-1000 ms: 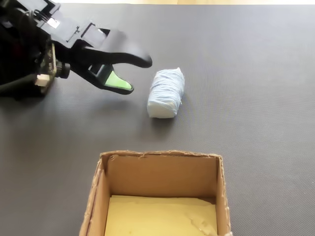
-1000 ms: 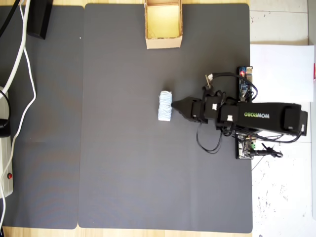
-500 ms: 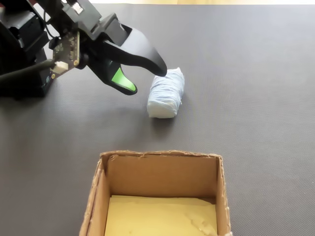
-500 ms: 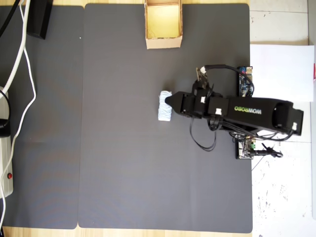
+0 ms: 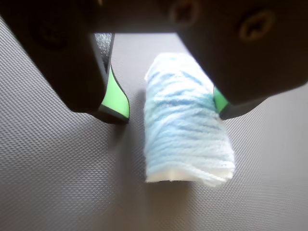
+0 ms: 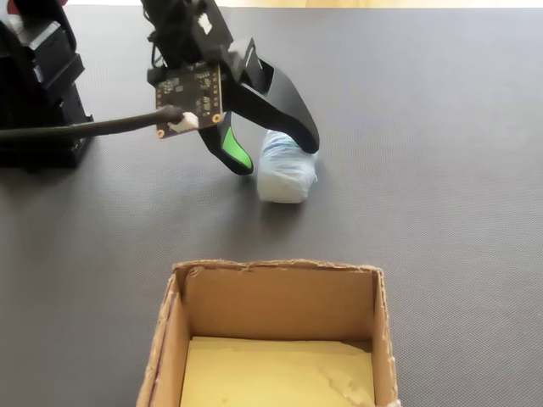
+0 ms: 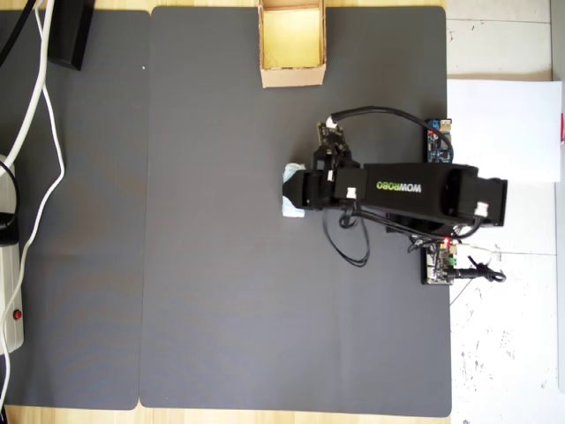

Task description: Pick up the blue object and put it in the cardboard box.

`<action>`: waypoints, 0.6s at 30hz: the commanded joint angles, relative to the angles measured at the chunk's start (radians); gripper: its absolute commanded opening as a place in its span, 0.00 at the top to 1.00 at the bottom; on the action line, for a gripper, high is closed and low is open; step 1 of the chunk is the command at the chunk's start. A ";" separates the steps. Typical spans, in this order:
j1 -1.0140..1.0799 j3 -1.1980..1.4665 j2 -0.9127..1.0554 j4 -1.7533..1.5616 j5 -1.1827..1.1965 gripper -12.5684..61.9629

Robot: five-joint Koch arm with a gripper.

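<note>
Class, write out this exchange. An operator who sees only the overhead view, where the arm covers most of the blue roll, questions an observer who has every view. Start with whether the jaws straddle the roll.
Operator: Is the gripper around the blue object?
Observer: Yes. In the wrist view the gripper is open, with one green-padded jaw on each side of the blue object.
Operator: Is it centred?
Observer: No. The jaw on the left of the wrist view stands clear of the roll, and the jaw on the right is close against it.
Operator: Lifted?
Observer: No. In the fixed view it lies on the mat.
</note>
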 commanded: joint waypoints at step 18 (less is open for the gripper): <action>0.046 0.081 -0.003 -0.546 0.160 0.71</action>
